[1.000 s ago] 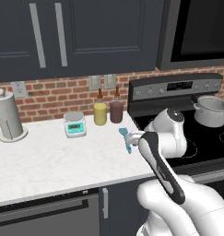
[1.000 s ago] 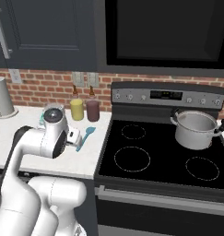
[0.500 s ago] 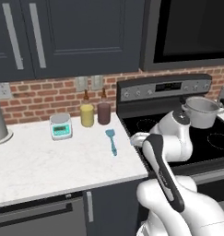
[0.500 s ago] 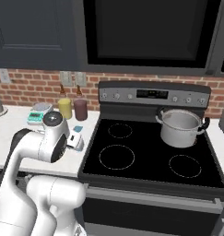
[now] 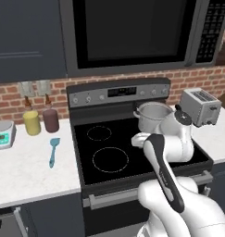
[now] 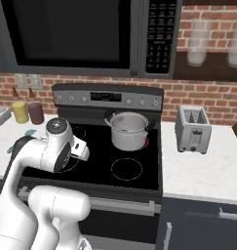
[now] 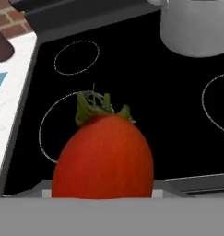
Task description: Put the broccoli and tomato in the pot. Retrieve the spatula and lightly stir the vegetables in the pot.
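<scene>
Tomato (image 7: 104, 156): red, green-stemmed, clamped between half-open gripper fingers above the black stovetop (image 7: 145, 83). Pot (image 6: 129, 130): steel, rear burner. Spatula (image 5: 53, 151): blue, on counter (image 5: 26, 169).

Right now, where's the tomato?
The tomato sits close up at the bottom of the hand view, at the tool, over the black cooktop; the steel pot stands at the upper right, on the stove's back burner.

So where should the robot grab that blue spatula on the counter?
Probably by the thin handle of the spatula, coming straight down from above. It lies flat on the white counter with open space around it, blade toward the jars and handle toward the front edge, so fingers could straddle the handle's middle.
</scene>
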